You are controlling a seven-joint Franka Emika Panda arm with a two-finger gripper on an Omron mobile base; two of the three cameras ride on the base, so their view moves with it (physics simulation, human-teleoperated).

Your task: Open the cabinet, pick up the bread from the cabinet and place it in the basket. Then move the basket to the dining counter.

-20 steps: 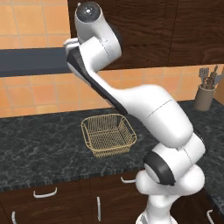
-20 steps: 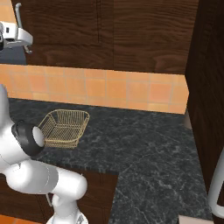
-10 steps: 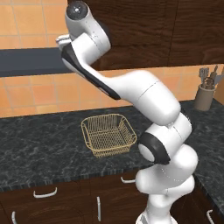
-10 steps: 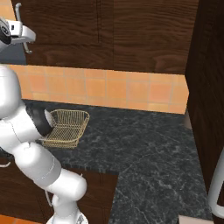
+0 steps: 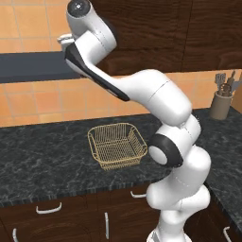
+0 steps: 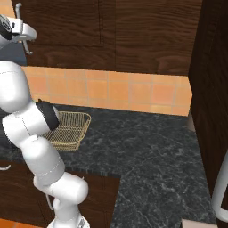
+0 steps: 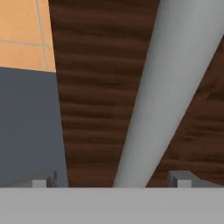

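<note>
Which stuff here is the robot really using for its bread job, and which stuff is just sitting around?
For the job:
- cabinet, door shut, with its silver handle right in front of the open gripper
- basket, nothing in it, on the black counter

Just sitting around:
- utensil holder
- lower drawers
- orange wall tiles

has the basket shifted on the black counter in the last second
No. The basket sits at the same spot on the black counter, below the tiled wall.
</note>
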